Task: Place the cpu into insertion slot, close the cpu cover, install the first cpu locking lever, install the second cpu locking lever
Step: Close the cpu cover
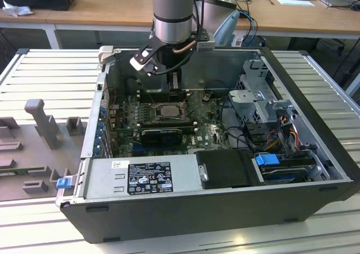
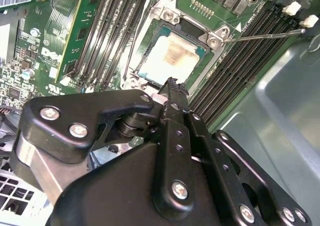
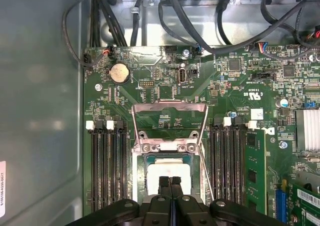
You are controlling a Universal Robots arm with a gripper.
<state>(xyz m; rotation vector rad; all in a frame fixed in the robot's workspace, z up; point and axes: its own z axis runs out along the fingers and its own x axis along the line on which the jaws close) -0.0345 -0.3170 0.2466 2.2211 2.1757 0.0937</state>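
The cpu (image 3: 169, 170) lies flat in the insertion slot (image 3: 145, 173), its pale metal top (image 2: 172, 55) facing up. Behind it, the cpu cover (image 3: 170, 106) stands swung open on its hinge. A thin wire locking lever (image 2: 265, 34) sticks out unlatched beside the socket, seen too in the first wrist view (image 3: 205, 173). My gripper (image 3: 170, 182) is shut with nothing between its fingers, its tips (image 2: 172, 83) hovering just over the chip's near edge. In the exterior view the gripper (image 1: 162, 85) hangs inside the open case above the socket (image 1: 167, 111).
Black memory slots (image 3: 107, 171) flank the socket on both sides. Cables (image 3: 210, 30) run along the case wall beyond the board. A power supply (image 1: 140, 178), a black drive cover (image 1: 228, 168) and a drive cage (image 1: 264, 105) crowd the case.
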